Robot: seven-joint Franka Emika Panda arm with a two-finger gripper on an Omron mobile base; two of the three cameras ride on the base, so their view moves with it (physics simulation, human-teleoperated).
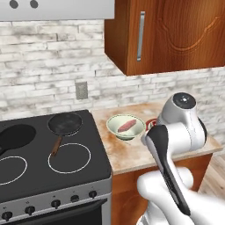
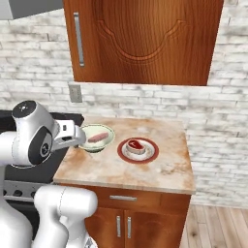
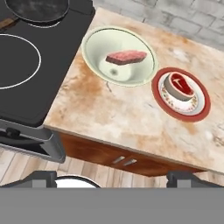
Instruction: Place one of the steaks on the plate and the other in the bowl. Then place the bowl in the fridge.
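The gripper (image 3: 112, 177) hangs above the front edge of the counter (image 3: 127, 122), its two dark fingertips (image 3: 41, 178) spread as wide as they go, with nothing between them and nothing touched. Below it the pale bowl (image 3: 118, 57) sits on the counter just beside the stove (image 3: 35, 83), the paler pink steak (image 3: 126, 57) lying inside it. Right next to the bowl stands the red-rimmed plate (image 3: 181, 94), carrying the deeper red steak (image 3: 179, 84) with its whitish edge. A dark pan (image 1: 65, 123) rests on the stove's back burner.
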